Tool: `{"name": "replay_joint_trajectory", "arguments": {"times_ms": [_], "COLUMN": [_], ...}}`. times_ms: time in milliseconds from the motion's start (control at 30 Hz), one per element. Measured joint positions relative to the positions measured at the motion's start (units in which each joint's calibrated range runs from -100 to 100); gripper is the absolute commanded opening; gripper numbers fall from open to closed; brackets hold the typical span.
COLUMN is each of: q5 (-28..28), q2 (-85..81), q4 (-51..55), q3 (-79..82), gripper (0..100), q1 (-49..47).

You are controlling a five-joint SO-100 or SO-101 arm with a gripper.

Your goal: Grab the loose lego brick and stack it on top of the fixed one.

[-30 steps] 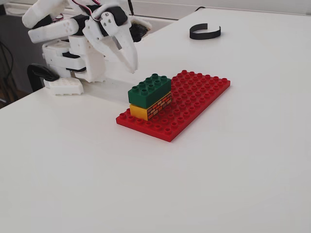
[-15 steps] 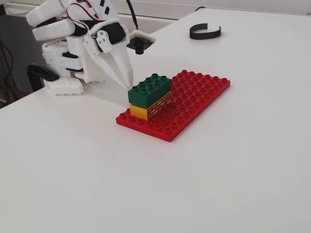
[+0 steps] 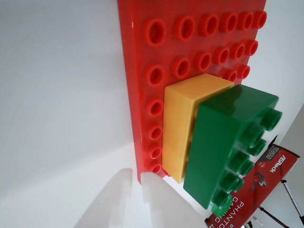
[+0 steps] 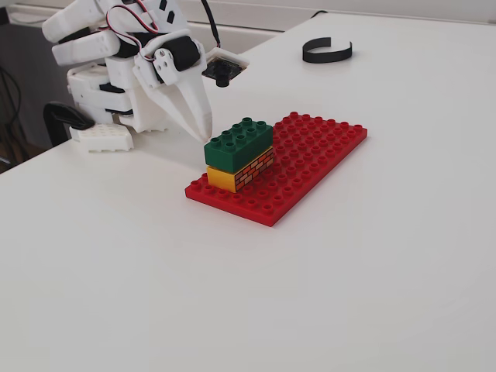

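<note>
Atop the yellow brick (image 4: 239,172) sits the green brick (image 4: 239,142), with the pincer (image 4: 200,128) just beside it, empty, fingers together.

Green brick (image 4: 239,139) atop yellow brick (image 4: 240,168) on red baseplate (image 4: 310,167), white hand (image 4: 203,133) just beside, empty.

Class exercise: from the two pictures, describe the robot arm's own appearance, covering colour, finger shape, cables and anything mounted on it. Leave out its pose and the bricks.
The arm is white plastic with chunky, rounded segments. Its gripper has long, pointed white fingers. Thin red and dark cables loop over the top, and a small black camera sits beside the wrist. No markings are legible.
</note>
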Motion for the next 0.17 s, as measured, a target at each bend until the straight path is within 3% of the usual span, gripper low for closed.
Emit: {"name": "replay_joint_trajectory", "arguments": {"times_ms": [167], "q5": [0.0], "q2": [0.0], "q4": [0.0], "q3": [0.0], "gripper": [1], "q1": [0.0]}}
